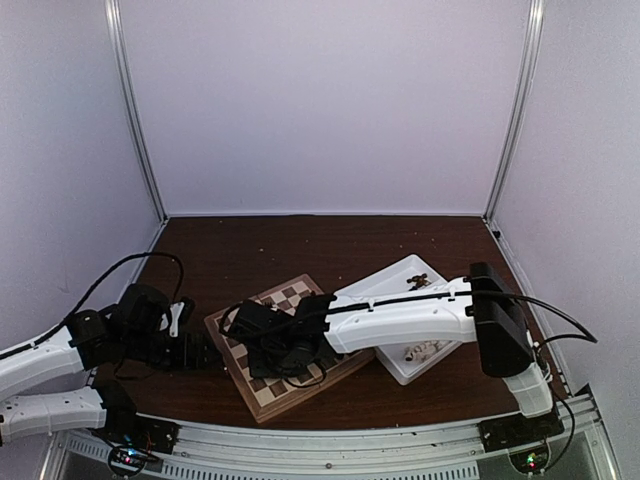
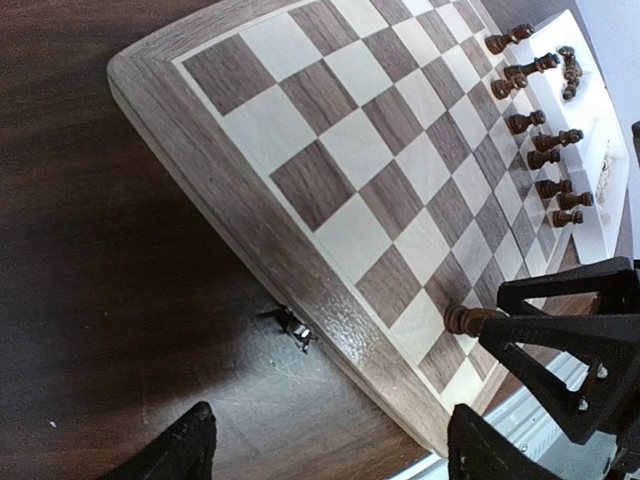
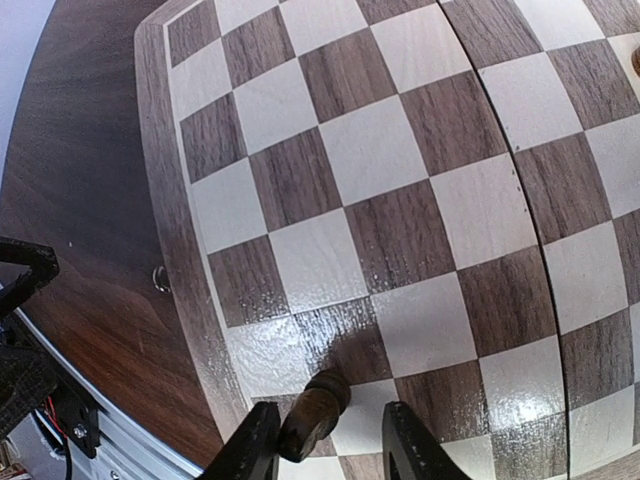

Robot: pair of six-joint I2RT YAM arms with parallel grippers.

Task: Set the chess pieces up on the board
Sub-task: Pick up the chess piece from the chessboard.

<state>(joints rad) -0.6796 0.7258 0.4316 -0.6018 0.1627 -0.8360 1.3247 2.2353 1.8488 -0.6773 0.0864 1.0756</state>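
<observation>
Board (image 3: 400, 200) edge: dark piece (image 3: 312, 415) tilted off upright inside right tool (image 3: 328, 412).

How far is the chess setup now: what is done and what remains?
Partly done. Several dark pieces stand along one edge of the chessboard. The right gripper has another dark piece between its fingers near a corner. Left to place: pale pieces and some dark ones in the white tray.

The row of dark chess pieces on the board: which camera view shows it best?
The left wrist view: the row of dark chess pieces stands clear along one edge of the board. In the top view the right arm hides that edge. The right wrist view shows mostly bare squares.
</observation>
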